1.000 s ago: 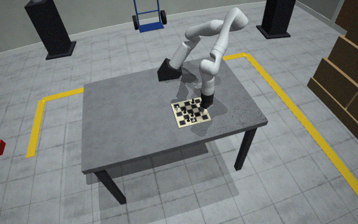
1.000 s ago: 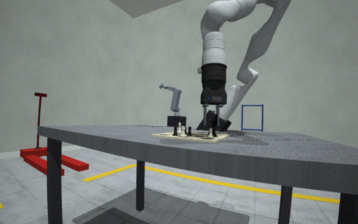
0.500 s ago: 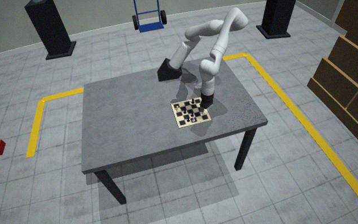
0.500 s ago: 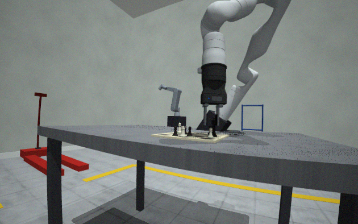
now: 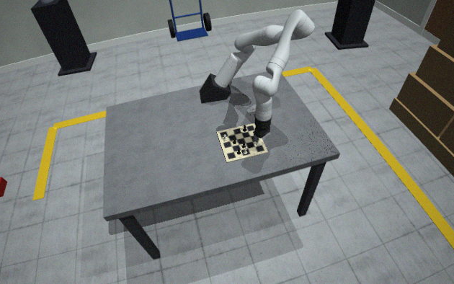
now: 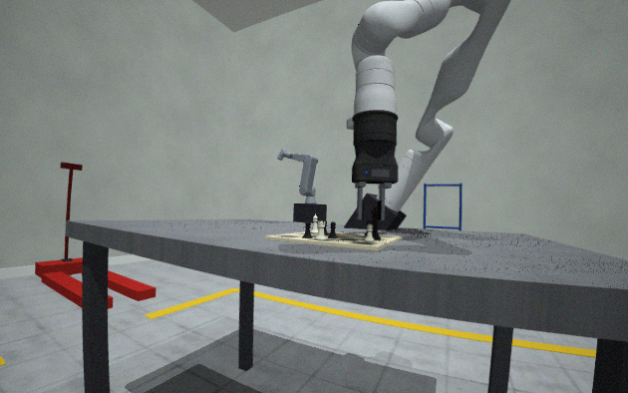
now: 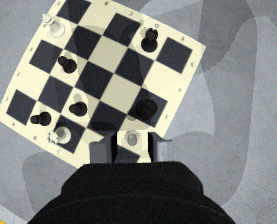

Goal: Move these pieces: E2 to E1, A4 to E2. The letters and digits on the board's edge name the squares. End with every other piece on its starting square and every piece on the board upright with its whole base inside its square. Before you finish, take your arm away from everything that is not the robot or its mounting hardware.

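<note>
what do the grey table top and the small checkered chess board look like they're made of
The grey table top looks like matte stone or concrete: mottled, dull, with dark speckles and no shine. The checkered chess board reads as a thin, flat, painted or printed panel with cream and near-black squares. No grain shows, so wood or plastic stays open.

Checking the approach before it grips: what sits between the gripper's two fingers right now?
In the wrist view, a white piece shows in the gap of the open gripper, on the board's near edge. Nothing else lies there, and the fingers are not shut on it.

chessboard on table
</note>
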